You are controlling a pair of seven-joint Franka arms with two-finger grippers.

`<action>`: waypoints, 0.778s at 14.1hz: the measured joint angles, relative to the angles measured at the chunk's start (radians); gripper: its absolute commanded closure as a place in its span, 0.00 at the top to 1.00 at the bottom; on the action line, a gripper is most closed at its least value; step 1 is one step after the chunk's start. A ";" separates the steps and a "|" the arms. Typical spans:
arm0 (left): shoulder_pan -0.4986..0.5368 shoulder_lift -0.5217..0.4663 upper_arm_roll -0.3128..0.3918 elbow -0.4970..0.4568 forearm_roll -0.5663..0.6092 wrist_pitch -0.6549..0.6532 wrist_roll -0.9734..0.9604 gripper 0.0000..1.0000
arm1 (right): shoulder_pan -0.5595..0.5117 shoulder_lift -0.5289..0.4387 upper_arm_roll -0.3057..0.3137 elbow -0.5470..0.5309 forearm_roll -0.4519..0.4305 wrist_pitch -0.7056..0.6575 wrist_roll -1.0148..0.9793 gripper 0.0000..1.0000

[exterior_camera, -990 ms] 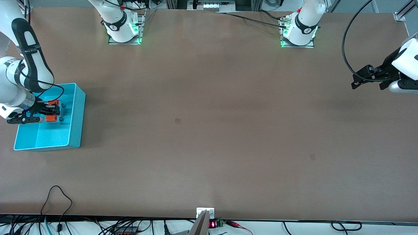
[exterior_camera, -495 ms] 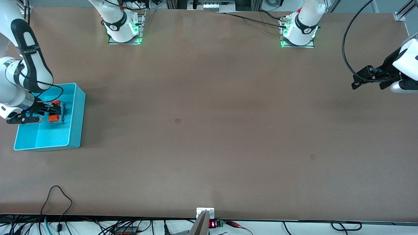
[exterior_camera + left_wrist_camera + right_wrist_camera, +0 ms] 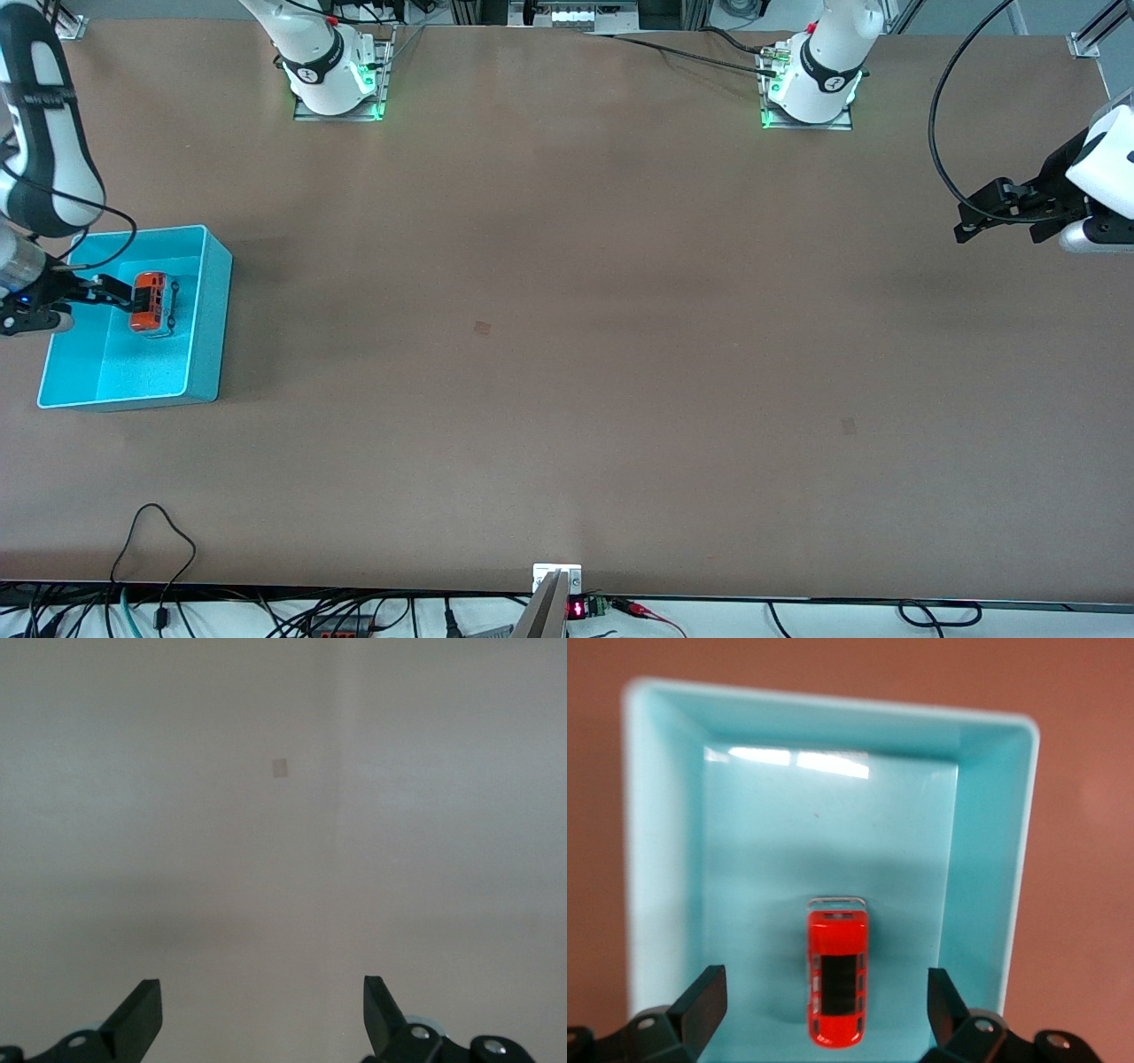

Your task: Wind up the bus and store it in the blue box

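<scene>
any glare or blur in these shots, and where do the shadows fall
Right wrist view: white glare streaks on the floor of the blue box, whose rim looks soft, while the bus is fairly sharp, flanked by the open right gripper. Left wrist view: washed out and pale, with only bare table past the open left gripper. Front view: even light, with a soft shadow beside the box.

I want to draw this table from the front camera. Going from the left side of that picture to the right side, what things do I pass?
Right arm's open tool → orange bus, lying inside the blue box → a long bare stretch of brown table → left arm's open tool, waiting up above the table's end.
</scene>
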 measured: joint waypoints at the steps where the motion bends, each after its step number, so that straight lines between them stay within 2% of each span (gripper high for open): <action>1: 0.000 0.000 0.000 0.000 0.000 0.000 0.000 1.00 | 0.002 -0.028 0.021 0.033 0.016 -0.054 0.000 1.00; 4: 0.000 0.000 0.000 0.000 0.000 0.000 0.000 1.00 | 0.045 -0.095 0.063 0.146 0.043 -0.223 0.012 1.00; 7: 0.000 0.000 0.000 0.000 0.000 0.000 0.000 1.00 | 0.113 -0.163 0.066 0.204 0.089 -0.412 0.073 1.00; 11: 0.000 0.000 0.000 0.000 0.000 0.000 0.000 1.00 | 0.226 -0.214 0.067 0.288 0.081 -0.613 0.207 1.00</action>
